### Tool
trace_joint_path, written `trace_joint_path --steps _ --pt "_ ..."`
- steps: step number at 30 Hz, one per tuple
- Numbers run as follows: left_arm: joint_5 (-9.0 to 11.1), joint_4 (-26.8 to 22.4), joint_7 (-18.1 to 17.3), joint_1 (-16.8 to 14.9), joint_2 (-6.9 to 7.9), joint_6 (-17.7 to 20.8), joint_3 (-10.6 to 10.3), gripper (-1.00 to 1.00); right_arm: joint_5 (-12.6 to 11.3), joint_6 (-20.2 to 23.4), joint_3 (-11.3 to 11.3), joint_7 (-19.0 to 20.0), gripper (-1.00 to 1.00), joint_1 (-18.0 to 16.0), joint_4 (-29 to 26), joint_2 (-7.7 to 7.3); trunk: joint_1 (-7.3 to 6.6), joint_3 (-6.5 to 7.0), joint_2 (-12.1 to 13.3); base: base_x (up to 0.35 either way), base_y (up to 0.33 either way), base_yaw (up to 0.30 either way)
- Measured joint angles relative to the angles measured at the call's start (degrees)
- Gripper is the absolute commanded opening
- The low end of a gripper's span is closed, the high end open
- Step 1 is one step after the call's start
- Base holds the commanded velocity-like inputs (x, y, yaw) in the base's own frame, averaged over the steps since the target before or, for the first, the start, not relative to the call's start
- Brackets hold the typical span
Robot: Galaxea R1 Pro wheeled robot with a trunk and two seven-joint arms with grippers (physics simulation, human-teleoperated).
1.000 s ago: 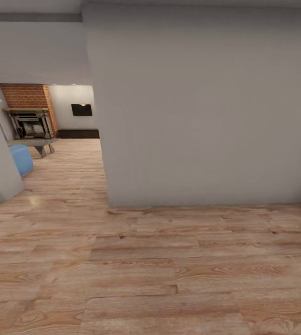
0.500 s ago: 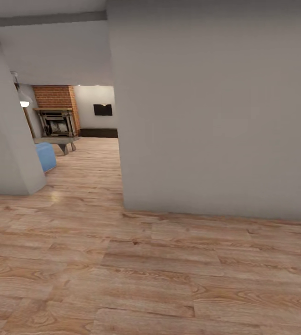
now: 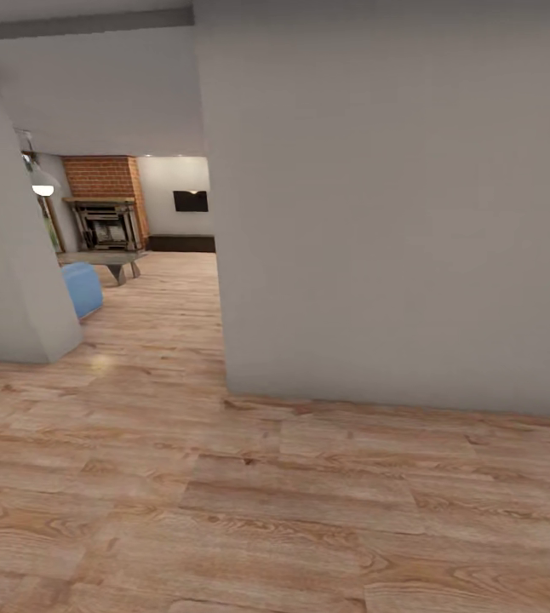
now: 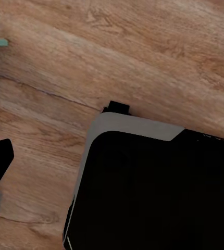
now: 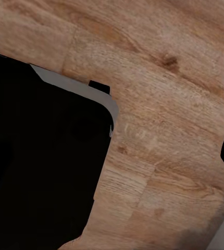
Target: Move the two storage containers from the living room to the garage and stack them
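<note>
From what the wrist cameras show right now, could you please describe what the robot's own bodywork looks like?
In the left wrist view a large black panel with rounded corners and a pale grey rim sits over the wood-plank floor. The right wrist view shows a matching black panel with the same grey rim. No cables or markings are visible.

- Head view faces a plain grey wall (image 3: 394, 213), with the distant red brick fireplace (image 3: 100, 183) leftward.
- Both wrist views look down, close, sharing the light wood-plank floor (image 4: 143, 47).

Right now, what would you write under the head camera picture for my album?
Looking past a grey wall down a wood-plank floor toward the brick fireplace and black TV.
</note>
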Motion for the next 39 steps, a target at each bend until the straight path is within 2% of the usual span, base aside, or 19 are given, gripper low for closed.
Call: trace_joint_path --steps 26,39 --pt "0.00 0.00 0.00 0.00 0.00 0.00 0.00 1.00 0.00 0.00 0.00 0.00 1.00 0.00 0.00 -0.06 0.00 0.00 0.00 0.322 0.000 0.272" --pt "-0.01 0.01 0.00 0.00 0.00 -0.01 0.00 1.00 -0.09 -0.09 -0.08 0.00 1.00 0.00 0.00 -0.06 0.00 0.00 0.00 0.321 0.000 0.058"
